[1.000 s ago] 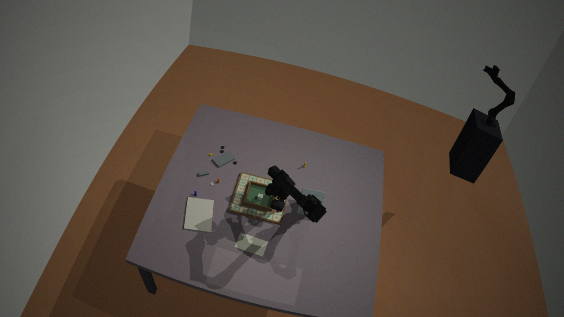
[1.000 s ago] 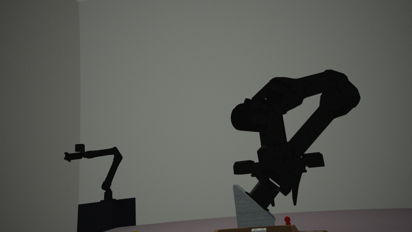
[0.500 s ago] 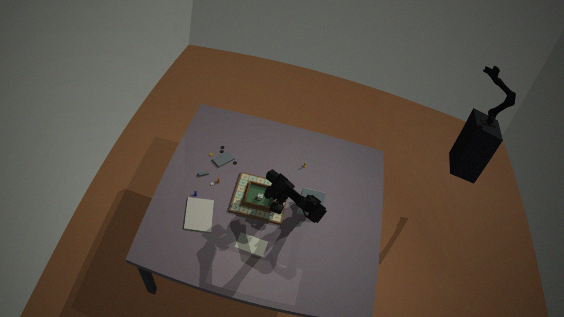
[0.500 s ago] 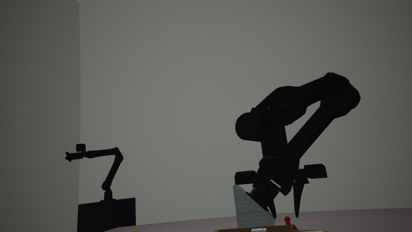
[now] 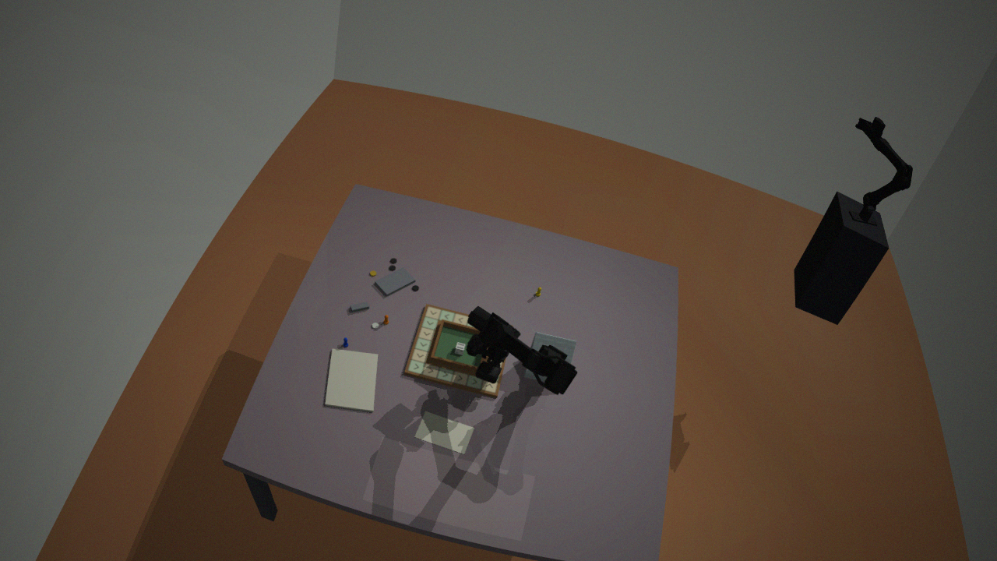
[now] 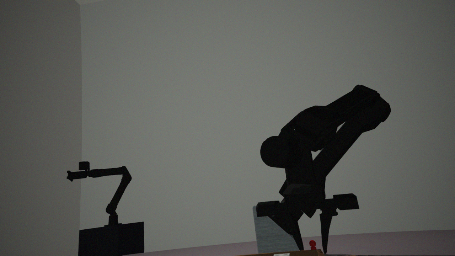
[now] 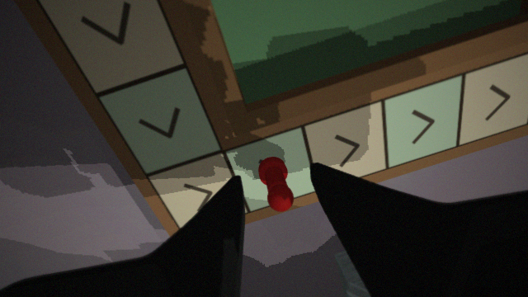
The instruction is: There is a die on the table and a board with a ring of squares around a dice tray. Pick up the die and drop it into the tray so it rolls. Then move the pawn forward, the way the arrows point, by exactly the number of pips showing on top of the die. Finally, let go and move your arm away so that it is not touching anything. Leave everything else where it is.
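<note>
The red pawn (image 7: 276, 181) (image 6: 312, 243) stands on a pale green square beside the cream corner square of the board (image 5: 418, 354) (image 7: 400, 144). My gripper (image 7: 275, 176) (image 6: 313, 250) is open, its fingertips low on either side of the pawn, with a visible gap on each side in the wrist view. In the top view the arm hides the pawn and fingertips. The white die (image 5: 459, 347) lies in the green-floored dice tray (image 5: 435, 341) (image 7: 392, 66). Its top pips are too small to read, and it is outside the wrist view.
An orange pawn (image 5: 385, 320), a blue pawn (image 5: 345, 342), a cream block (image 5: 352, 380) and a grey block (image 5: 395, 281) are left of the board. A yellow pawn (image 5: 538, 291) stands behind it. A pale sheet (image 5: 438, 435) lies in front. Another arm stands on a dark pedestal (image 5: 836, 265) (image 6: 111, 240).
</note>
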Controlling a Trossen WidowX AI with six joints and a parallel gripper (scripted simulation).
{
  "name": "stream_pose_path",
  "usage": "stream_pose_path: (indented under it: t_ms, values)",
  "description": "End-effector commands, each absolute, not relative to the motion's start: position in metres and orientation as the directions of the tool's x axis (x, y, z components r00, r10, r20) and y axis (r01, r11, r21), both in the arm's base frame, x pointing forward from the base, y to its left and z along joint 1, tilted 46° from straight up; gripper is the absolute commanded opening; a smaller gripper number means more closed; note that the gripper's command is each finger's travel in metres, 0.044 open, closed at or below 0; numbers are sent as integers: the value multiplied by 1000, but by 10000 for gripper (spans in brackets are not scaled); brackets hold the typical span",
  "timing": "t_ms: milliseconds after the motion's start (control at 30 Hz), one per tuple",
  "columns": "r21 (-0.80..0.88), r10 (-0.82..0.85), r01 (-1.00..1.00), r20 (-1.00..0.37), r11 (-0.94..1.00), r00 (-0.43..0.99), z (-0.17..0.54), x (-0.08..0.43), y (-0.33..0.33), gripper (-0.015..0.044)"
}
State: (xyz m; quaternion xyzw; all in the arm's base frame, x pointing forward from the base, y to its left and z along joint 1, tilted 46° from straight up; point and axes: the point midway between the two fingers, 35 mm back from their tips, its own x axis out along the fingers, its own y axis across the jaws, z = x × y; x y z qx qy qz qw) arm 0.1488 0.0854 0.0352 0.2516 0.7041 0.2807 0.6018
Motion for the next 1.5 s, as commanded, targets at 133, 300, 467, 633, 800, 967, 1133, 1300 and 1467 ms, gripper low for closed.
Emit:
stream_pose_path:
  t_ms: [133,300,467,633,800,967,1133,1300,1467]
  values:
    - [701,696,22,-702,713,-148,34,148,87,55]
    - [701,696,22,-702,713,-148,34,148,87,22]
    - [700,695,23,-704,714,-147,36,149,85,0]
    - [691,687,27,-713,722,-139,50,159,68,0]
    - [685,682,31,-718,728,-134,66,165,49,0]
    - [684,682,35,-720,729,-133,83,168,30,0]
    - [687,685,37,-716,725,-133,102,169,11,0]
    - [694,692,39,-710,719,-133,119,166,-4,0]
    - [694,692,38,-709,719,-133,116,171,-7,0]
